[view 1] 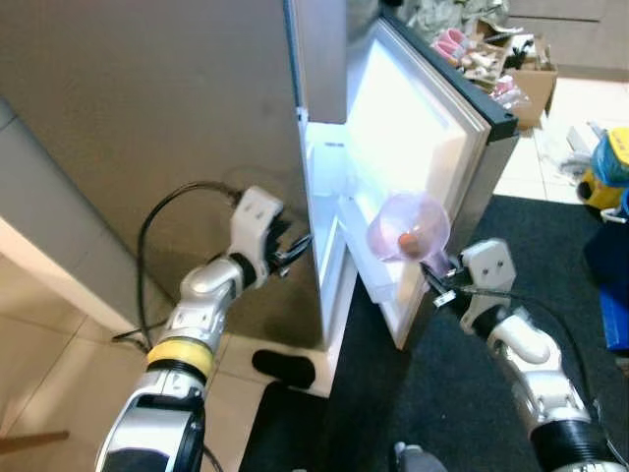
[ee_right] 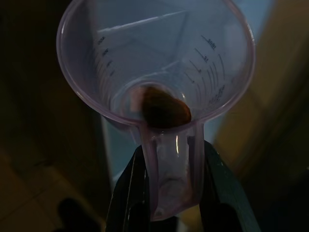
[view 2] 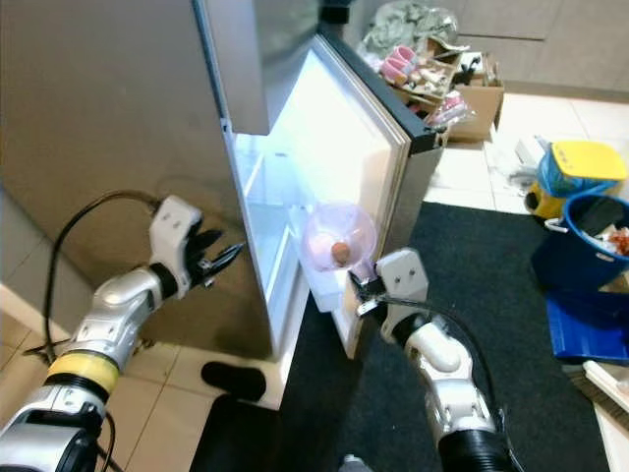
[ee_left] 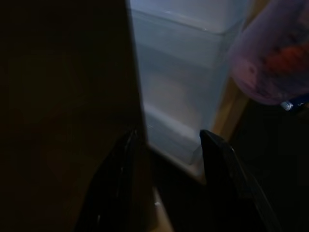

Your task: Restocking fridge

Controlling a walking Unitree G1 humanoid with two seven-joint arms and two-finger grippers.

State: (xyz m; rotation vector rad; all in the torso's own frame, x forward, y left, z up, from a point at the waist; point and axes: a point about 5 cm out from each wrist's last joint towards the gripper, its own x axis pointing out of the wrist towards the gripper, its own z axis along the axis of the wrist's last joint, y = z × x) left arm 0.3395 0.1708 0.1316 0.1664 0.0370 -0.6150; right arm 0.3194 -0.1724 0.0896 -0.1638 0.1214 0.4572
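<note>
Restocking stands midway at the open fridge (view 1: 324, 197): the right gripper (ee_right: 169, 193) clamps the handle of a translucent pink measuring jug (view 1: 409, 228), held up at the opening just in front of the lit door shelves (view 1: 378, 280) and not yet set down. A small orange-brown item (ee_right: 164, 112) (too dim to identify) lies in the jug's bottom. The jug is thin moulded plastic, flared at the rim, with raised graduation marks on its wall. The left gripper (view 1: 293, 254) hovers at the edge of the fridge's dark, smooth cabinet side, its black fingers (ee_left: 120, 164) parted and gripping nothing. White glossy liner and clear bins gleam inside. Left to do, by appearances: place the jug on a shelf, withdraw, shut the grey door (view 2: 413, 128).
</note>
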